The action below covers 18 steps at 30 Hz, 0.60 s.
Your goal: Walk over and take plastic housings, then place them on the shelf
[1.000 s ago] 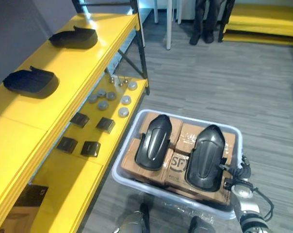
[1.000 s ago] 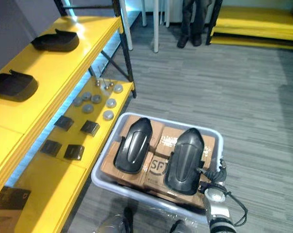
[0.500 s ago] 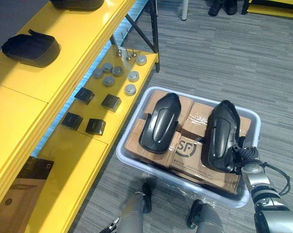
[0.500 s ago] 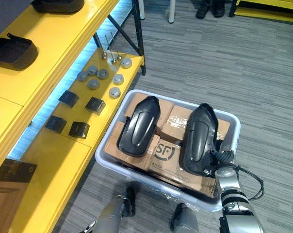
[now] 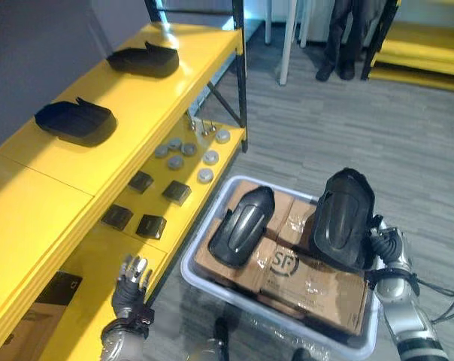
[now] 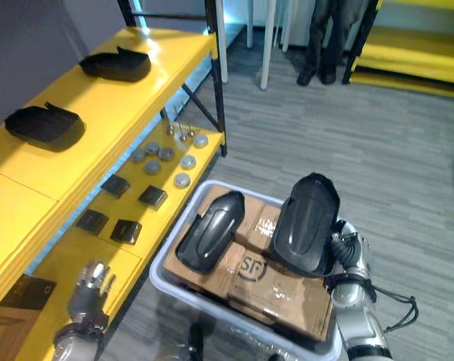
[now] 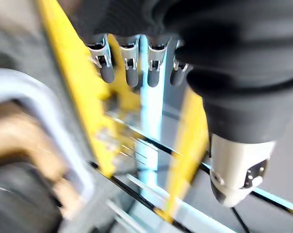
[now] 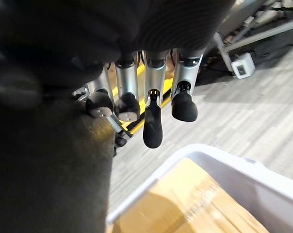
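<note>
At seven o'clock in the eye views, the left hand (image 5: 131,280) hangs by the lower shelf board (image 5: 99,256), fingers straight and spread, holding nothing. At four o'clock the right hand (image 5: 386,250) appears closed on the right edge of the right housing (image 5: 343,218). In the right wrist view its fingers (image 8: 152,127) curl down against the dark shell and the thumb is hidden. That housing stands tilted, its far end clear of the cartons (image 5: 317,289) that fill the grey bin (image 5: 191,265) at five o'clock. The left housing (image 5: 240,226) lies flat on the cartons just beside it.

The grip looks one-sided on a smooth, curved shell. A quick swing could let the housing pivot and slip back onto the cartons or over the bin's rim. A low carry toward ten o'clock could clip the left housing. It could also sweep the dark blocks (image 5: 150,226) and grey discs (image 5: 205,175) on the lower board. On the top shelf (image 5: 31,188), a crowded set-down could nudge the shelved housings (image 5: 75,122) at ten and eleven o'clock. The bare board at nine o'clock looks safer. A person's legs (image 5: 340,37) stand close together at one o'clock.

The nearest carton carries a round printed mark with large letters, left unread here. The print on the carton behind it is too small to make out.
</note>
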Available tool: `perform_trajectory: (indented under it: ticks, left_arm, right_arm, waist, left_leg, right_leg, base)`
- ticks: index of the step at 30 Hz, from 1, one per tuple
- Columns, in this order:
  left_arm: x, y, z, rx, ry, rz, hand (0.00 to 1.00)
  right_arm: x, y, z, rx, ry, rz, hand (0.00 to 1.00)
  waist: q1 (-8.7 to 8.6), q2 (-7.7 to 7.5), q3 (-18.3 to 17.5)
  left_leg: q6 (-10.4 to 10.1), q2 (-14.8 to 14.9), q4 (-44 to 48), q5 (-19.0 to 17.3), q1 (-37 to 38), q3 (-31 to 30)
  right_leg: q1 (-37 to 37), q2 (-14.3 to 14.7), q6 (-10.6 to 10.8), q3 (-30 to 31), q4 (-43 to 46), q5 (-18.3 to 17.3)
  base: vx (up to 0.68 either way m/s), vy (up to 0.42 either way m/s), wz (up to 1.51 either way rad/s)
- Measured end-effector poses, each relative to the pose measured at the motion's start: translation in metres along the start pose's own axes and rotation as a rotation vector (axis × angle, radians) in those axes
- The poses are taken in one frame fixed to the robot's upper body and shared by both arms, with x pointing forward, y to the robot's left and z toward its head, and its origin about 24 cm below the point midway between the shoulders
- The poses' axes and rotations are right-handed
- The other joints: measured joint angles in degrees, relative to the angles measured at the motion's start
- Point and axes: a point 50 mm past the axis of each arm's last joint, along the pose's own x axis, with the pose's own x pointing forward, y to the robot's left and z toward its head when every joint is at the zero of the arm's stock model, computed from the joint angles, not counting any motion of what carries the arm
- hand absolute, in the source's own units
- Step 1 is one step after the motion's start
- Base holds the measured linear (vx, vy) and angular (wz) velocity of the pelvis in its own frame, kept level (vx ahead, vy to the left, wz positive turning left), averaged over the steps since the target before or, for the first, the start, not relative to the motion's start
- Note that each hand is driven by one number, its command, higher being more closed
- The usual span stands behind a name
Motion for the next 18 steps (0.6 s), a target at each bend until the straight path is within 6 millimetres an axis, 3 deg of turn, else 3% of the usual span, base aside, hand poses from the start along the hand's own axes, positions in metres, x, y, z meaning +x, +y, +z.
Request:
perform_trajectory:
  ticks: [3,6,8,11,14,18]
  left_arm:
    - [-0.001,-0.028,0.001,0.053,0.000,-0.159,0.00]
    - [0.001,-0.057,-0.010,0.001,0.108,-0.359,0.00]
    - [0.001,-0.073,-0.020,-0.044,0.203,-0.473,0.00]
    - [0.004,-0.095,-0.053,-0.153,0.486,-0.597,0.00]
    - [0.009,-0.101,-0.095,-0.187,0.776,-0.578,0.00]
    - [0.014,-0.099,-0.107,-0.221,0.855,-0.532,0.00]
  right_arm:
    - [-0.002,0.003,-0.001,-0.031,-0.004,0.027,1.00]
    - [-0.001,0.007,0.006,-0.047,-0.036,0.058,1.00]
    - [-0.001,0.011,0.013,-0.064,-0.077,0.071,1.00]
    - [-0.003,0.023,0.035,-0.092,-0.217,0.098,1.00]
    - [-0.006,0.030,0.073,-0.111,-0.461,0.096,1.00]
    - [-0.008,0.030,0.104,-0.121,-0.648,0.081,1.00]
  waist:
    - [-0.05,-0.28,-2.4]
    - [-0.24,-0.73,-4.7]
    - [-0.19,-0.77,-5.6]
    - [-1.01,-0.97,-7.2]
    - [-1.84,-1.79,-8.5]
    - [-2.91,-2.38,-9.5]
  left_leg:
    - [-0.2,-0.2,-3.0,0.1,3.7,0.2]
    - [-0.5,-0.1,-5.3,0.4,6.1,0.6]
    - [-0.8,0.5,-6.8,0.9,7.6,1.8]
    - [-1.0,0.6,-10.1,2.2,9.9,3.2]
    - [-0.9,0.4,-11.7,3.1,11.0,5.2]
    - [-0.9,0.4,-13.6,4.5,11.7,5.7]
  right_leg:
    - [4.5,1.1,0.5,-0.7,-5.3,1.9]
    - [6.5,1.8,0.3,-0.7,-7.7,2.7]
    - [6.7,2.4,-0.3,0.5,-8.0,3.3]
    - [7.1,2.9,-0.4,1.8,-9.2,4.5]
    - [7.0,3.0,-0.3,4.1,-11.0,5.2]
    - [6.6,3.4,-0.5,4.9,-11.5,5.6]
  base:
    - [0.15,-0.021,-0.01]
    - [0.08,-0.019,-0.10]
    - [0.03,-0.015,-0.23]
    - [0.01,-0.003,-0.22]
    - [-0.03,0.016,-0.35]
    - [-0.06,0.002,-0.10]
